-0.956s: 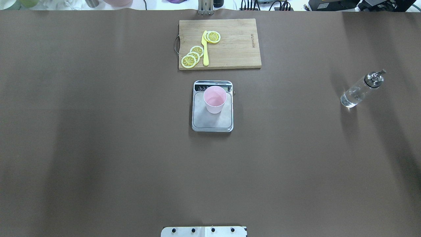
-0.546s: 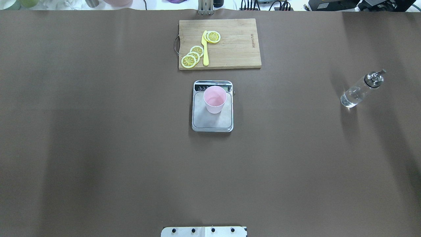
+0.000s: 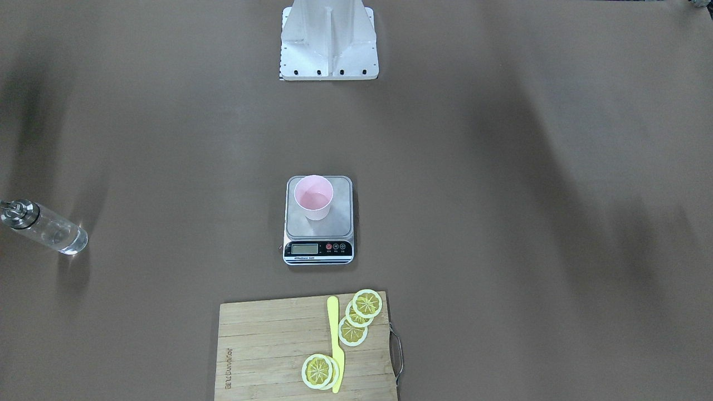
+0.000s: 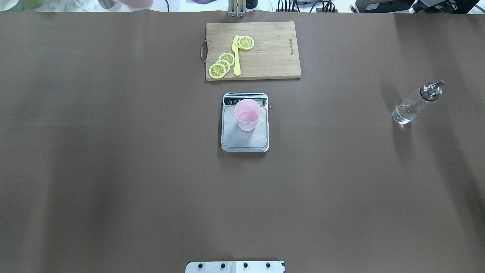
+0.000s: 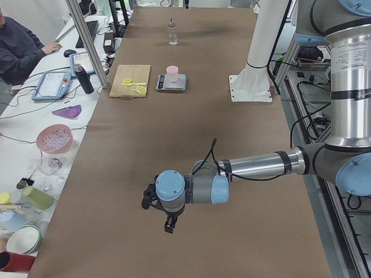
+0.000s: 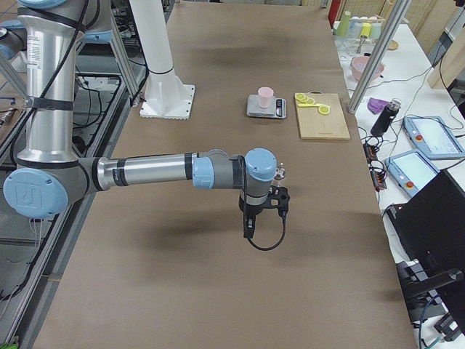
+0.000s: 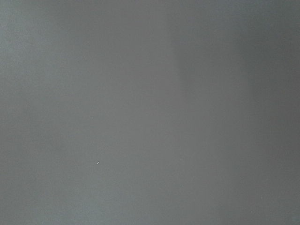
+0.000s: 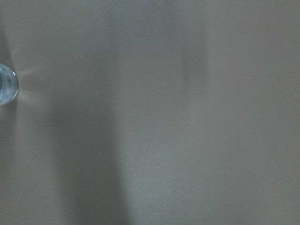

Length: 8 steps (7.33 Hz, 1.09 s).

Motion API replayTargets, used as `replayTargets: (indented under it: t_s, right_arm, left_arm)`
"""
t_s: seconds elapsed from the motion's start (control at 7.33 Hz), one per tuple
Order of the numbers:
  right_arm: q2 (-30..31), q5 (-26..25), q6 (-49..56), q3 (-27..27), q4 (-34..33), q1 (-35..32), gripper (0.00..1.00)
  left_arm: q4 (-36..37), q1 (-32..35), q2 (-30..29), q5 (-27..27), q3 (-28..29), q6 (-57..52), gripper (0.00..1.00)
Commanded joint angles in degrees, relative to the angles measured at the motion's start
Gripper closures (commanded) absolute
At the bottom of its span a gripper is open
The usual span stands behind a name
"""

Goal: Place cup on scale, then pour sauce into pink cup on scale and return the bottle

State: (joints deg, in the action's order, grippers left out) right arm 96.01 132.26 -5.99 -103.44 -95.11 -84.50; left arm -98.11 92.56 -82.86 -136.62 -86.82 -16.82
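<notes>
Cup count: one, on one scale; one bottle apart; left claw, right claw: open and empty.

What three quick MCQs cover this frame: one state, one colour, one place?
1. The bottle is: A) lying on its side; B) being tipped to pour; C) standing upright, untouched.
2. The knife on the cutting board is: A) green; B) yellow; C) red.
3. The cup sits: A) on the scale; B) on the cutting board; C) beside the bottle.

Answers:
1 C: the left side view shows it upright on the table with nothing at it.
2 B: it is plain yellow in both the overhead and front-facing views.
3 A: it stands on the scale's platform.
</notes>
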Motion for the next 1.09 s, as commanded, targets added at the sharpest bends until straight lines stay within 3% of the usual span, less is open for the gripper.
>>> replayTargets:
  t_s: [0.0,0.96]
  right_arm:
    - [0.5,-0.3,0.0,-2.6,0.0,0.0,0.0]
    - [1.2,0.1,0.1,-4.1,-0.1,0.0,0.0]
  left_arm:
    - [-0.1,0.0,-0.7,0.1,0.2,0.1,0.02]
    - [0.0,0.1,-1.7,0.0,-0.4,0.2,0.02]
